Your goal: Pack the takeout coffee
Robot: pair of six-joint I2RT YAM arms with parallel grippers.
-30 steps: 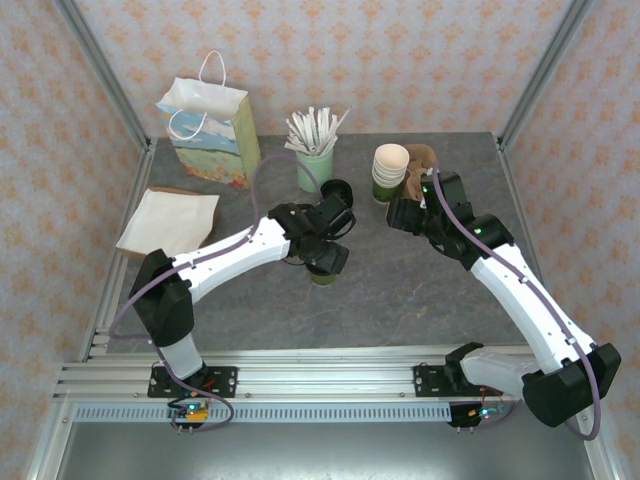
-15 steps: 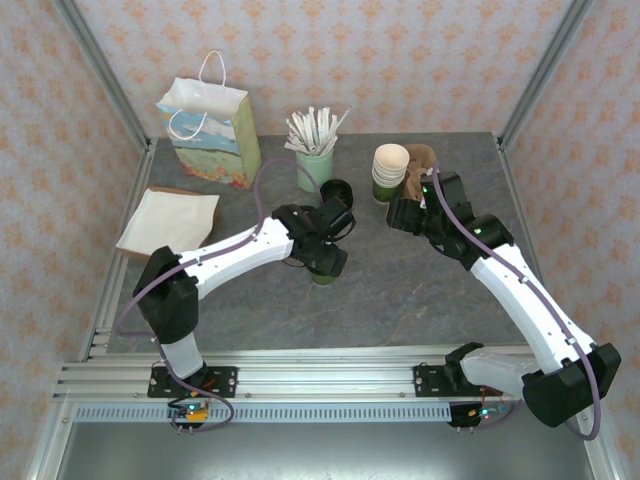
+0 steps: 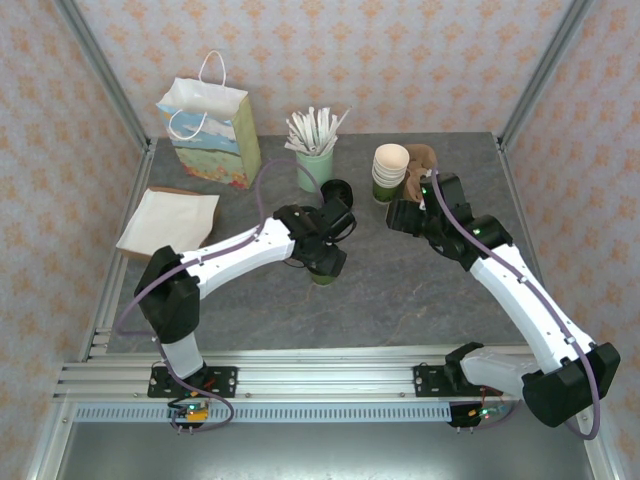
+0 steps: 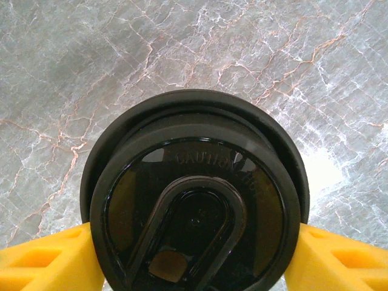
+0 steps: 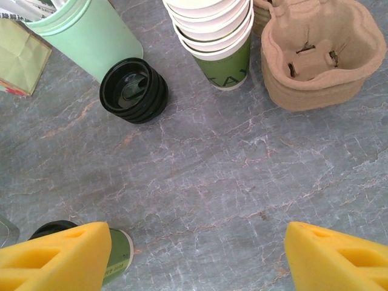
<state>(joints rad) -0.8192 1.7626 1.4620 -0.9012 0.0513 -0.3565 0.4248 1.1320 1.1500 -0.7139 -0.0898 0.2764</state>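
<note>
Takeout coffee (image 4: pixel 194 200) stands upright mid-bench on the grey marbled bench (image 3: pixel 400 290), walled by floral panels. Left tool (image 4: pixel 194 260), its arm reaching in from the near-left, clamps yellow fingers (image 4: pixel 45 260) against the lid's sides. Right tool (image 5: pixel 194 254) hovers spread wide, holding nothing, near the stacked cups (image 5: pixel 218 36).

Count on table: one lidded cup (image 3: pixel 323 275); one stack of lidless cups (image 5: pixel 219 37), number in stack unclear; one stack of black lids (image 5: pixel 133 90); one mug (image 3: pixel 315 166) of white sticks; one pulp carrier (image 5: pixel 318 51); one gift bag (image 3: pixel 210 122); one flat brown tray with white paper on top. Two arms.
</note>
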